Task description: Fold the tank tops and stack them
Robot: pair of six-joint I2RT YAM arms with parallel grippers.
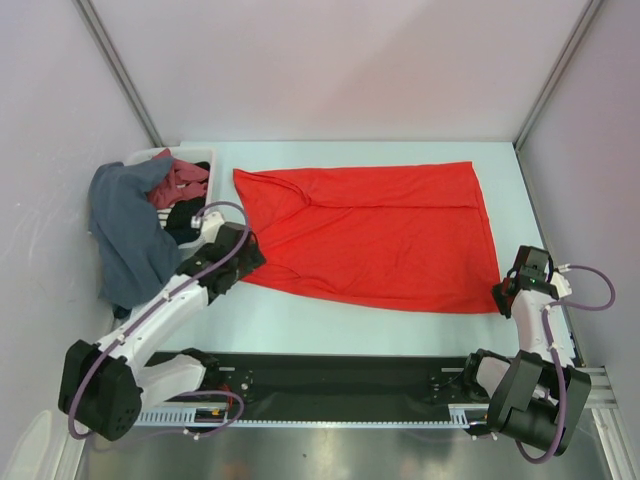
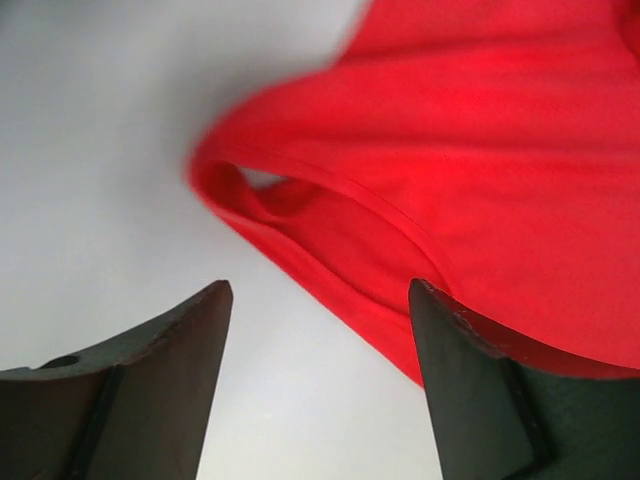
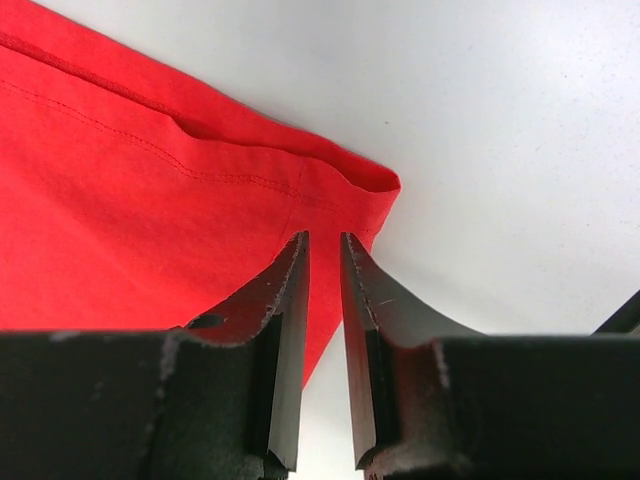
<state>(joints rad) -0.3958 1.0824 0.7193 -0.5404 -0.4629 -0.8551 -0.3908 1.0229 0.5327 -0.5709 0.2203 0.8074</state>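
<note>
The red tank top (image 1: 370, 235) lies spread flat across the middle of the table, straps to the left and hem to the right. My left gripper (image 1: 243, 256) is open and empty at its near left edge; in the left wrist view (image 2: 318, 285) a strap loop of the red top (image 2: 480, 150) lies just ahead of the fingers. My right gripper (image 1: 503, 295) is at the top's near right hem corner. In the right wrist view (image 3: 324, 236) its jaws stand almost together with nothing between them, over that corner (image 3: 120, 220). A dark cloth with maroon parts (image 1: 180, 200) lies in the basket; it may be the navy top.
A white plastic basket (image 1: 195, 155) stands at the far left with a grey-blue garment (image 1: 125, 235) draped over its near side onto the table. Walls close the table at the left, back and right. A black rail (image 1: 330, 380) runs along the near edge.
</note>
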